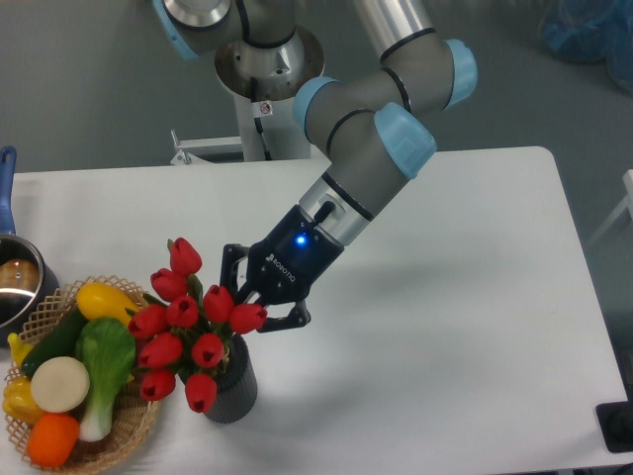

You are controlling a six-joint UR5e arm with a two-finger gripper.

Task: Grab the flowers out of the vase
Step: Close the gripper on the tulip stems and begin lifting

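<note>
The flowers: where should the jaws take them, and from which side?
Probably the stem bundle just below the buds of the flowers, above the mouth of the vase, coming from the right, where the gripper is. The buds spread wider than the vase; the basket blocks the left.
</note>
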